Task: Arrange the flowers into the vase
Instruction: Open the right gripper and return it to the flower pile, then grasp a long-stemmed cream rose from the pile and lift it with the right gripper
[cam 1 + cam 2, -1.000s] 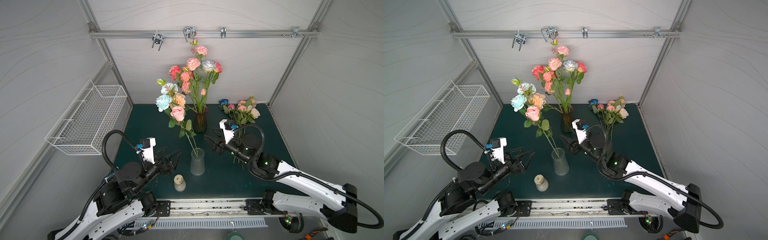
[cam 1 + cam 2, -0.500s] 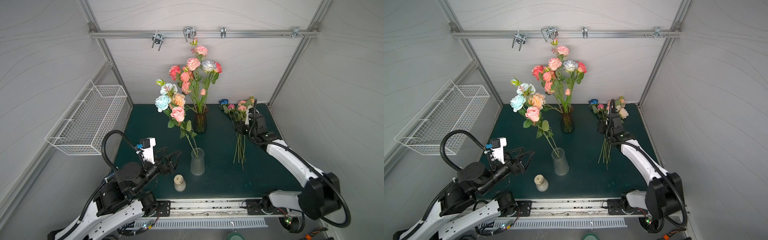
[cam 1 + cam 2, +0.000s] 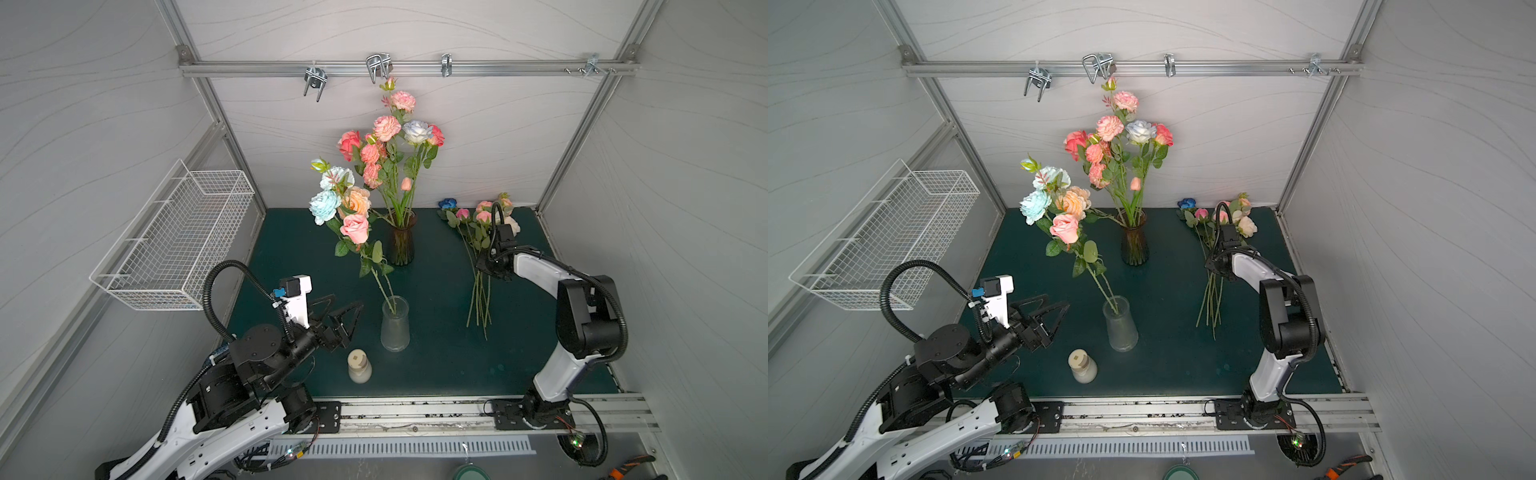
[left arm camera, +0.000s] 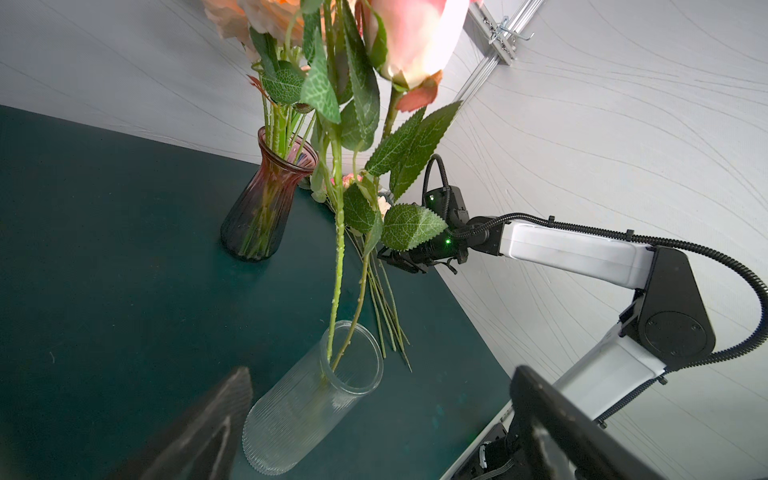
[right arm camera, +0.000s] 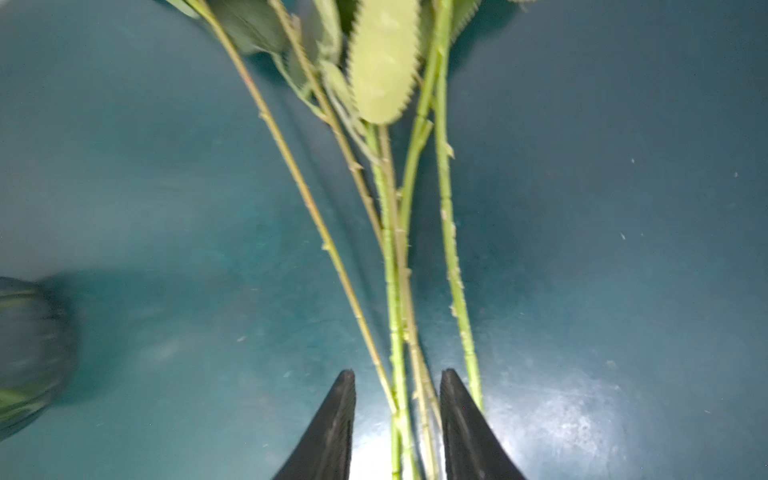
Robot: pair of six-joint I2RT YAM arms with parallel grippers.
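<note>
Seen in both top views, a dark glass vase at the back of the green counter holds a tall pink-and-coral bouquet. A clear vase nearer the front holds leaning blue, peach and pink blooms. The loose flowers lie at right, under the right gripper. The left gripper hangs spread wide beside the clear vase.

The left wrist view adds the clear vase's ribbed wall, 2 thorny stems inside it, and the dark glass vase's plum tint.

The blurred right wrist view shows the right gripper's fingers apart, astride several loose flowers' stalks, not pinching.
</note>
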